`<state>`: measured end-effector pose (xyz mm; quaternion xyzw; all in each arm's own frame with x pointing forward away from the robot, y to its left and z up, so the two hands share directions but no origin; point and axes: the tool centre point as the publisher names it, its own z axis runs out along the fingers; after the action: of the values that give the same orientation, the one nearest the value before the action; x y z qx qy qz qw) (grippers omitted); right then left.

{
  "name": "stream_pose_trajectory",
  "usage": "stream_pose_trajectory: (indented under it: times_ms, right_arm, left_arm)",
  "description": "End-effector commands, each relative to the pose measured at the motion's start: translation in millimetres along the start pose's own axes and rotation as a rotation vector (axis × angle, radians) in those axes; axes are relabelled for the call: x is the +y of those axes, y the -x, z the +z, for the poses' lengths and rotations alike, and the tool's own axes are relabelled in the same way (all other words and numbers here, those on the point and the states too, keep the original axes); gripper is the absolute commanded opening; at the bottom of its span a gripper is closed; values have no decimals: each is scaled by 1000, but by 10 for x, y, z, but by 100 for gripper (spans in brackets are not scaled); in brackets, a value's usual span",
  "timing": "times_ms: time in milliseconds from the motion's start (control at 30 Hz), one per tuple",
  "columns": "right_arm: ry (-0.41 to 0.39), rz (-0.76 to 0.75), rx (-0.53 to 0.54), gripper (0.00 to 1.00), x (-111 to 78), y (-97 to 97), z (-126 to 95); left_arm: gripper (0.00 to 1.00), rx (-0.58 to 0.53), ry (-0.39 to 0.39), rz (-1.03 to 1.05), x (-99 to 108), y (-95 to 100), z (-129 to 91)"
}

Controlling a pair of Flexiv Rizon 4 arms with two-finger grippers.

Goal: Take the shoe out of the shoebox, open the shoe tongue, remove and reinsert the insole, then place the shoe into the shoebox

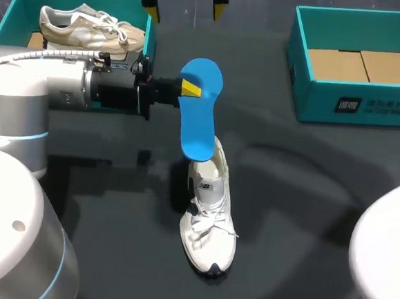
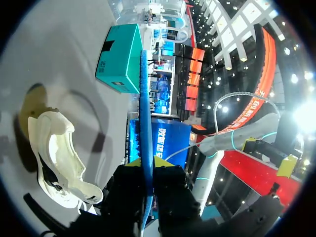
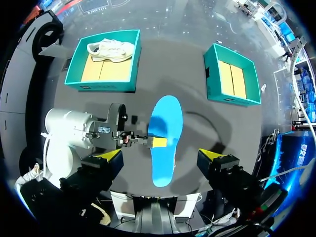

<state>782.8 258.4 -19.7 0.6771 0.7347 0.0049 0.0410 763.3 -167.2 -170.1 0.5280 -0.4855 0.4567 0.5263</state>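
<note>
L jaws clamp blue insole — over white shoe; R jaws apart.

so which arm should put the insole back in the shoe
Left. The left gripper is shut on the blue insole, whose lower end hangs right at the white shoe and its opening. The right gripper is open, empty and well clear of the shoe.

Blue insole in left end effector
</note>
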Motion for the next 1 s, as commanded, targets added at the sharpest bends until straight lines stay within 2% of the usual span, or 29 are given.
stream_pose_trajectory:
  times_ms: [33, 467, 633, 833, 1000]
  right_arm:
    - [28, 3, 152, 100, -28, 166, -6]
    - [47, 95, 329, 100, -252, 477, 77]
    - [59, 123, 425, 100, -328, 636, 192]
    - [61, 139, 543, 100, -352, 792, 320]
    - [54, 177, 595, 100, -348, 864, 332]
  left_arm:
    - [0, 0, 1, 0, -1, 7, 5]
    - [0, 0, 1, 0, -1, 7, 5]
    - [0, 0, 1, 0, -1, 7, 5]
    - [0, 0, 1, 0, -1, 7, 5]
    - [0, 0, 1, 0, -1, 7, 5]
